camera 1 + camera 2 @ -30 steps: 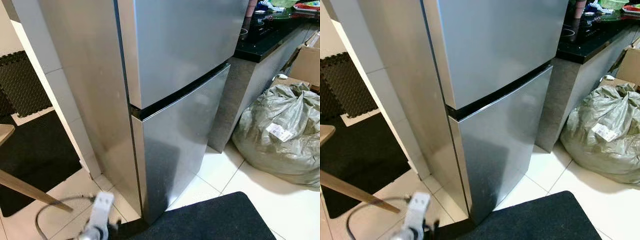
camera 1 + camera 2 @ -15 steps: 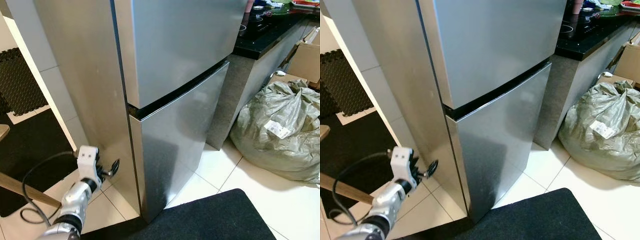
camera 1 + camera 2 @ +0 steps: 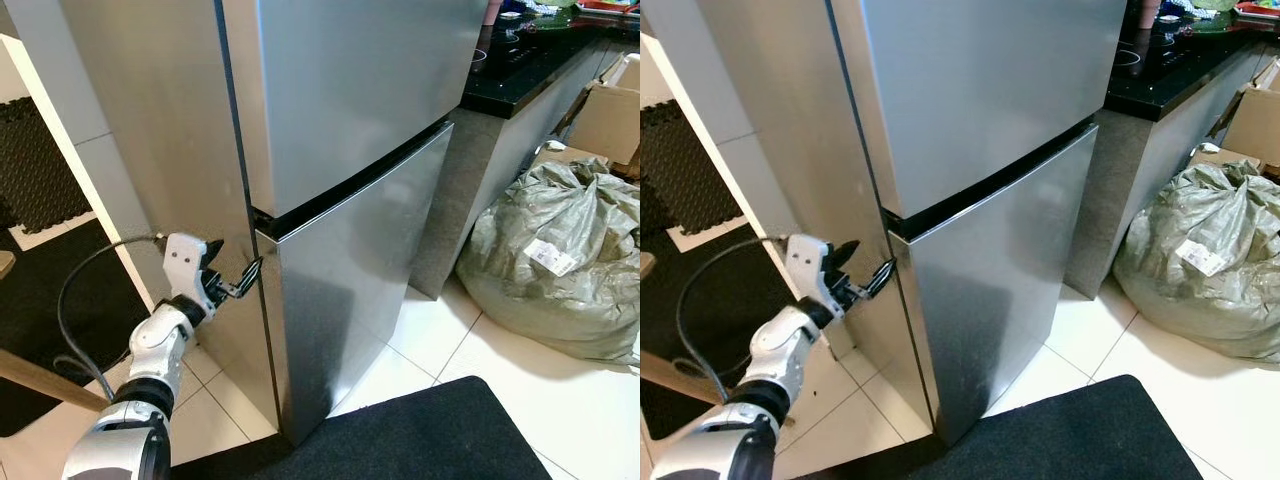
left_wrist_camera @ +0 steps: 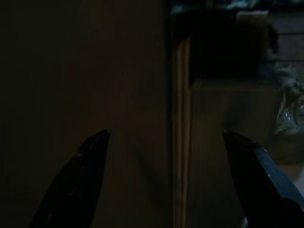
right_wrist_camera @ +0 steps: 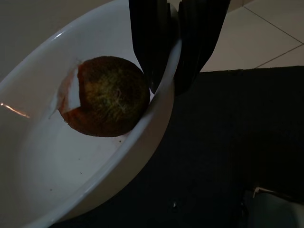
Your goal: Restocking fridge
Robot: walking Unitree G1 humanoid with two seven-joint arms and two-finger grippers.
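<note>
A tall silver fridge (image 3: 350, 120) stands before me, both doors closed, a dark seam between the upper door and the lower door (image 3: 350, 290). My left gripper (image 3: 236, 260) is raised at the fridge's left front corner, level with that seam, open, fingertips close to the lower door's edge. In the left wrist view its fingers (image 4: 80, 175) spread wide on either side of the dark door edge. My right gripper (image 5: 168, 85) is shut on the rim of a white bowl (image 5: 57, 161), which holds a round brown-red fruit (image 5: 107, 97).
A black counter (image 3: 520, 70) adjoins the fridge on the right, with a cardboard box (image 3: 605, 115) and a bulging grey-green sack (image 3: 560, 260) on the tiled floor. A black mat (image 3: 400, 435) lies in front. A wooden leg (image 3: 40, 375) slants at the left.
My left arm has risen from the bottom edge of view up to the fridge's door seam, its fingers now near the lower door's edge. The camera has shifted slightly.
</note>
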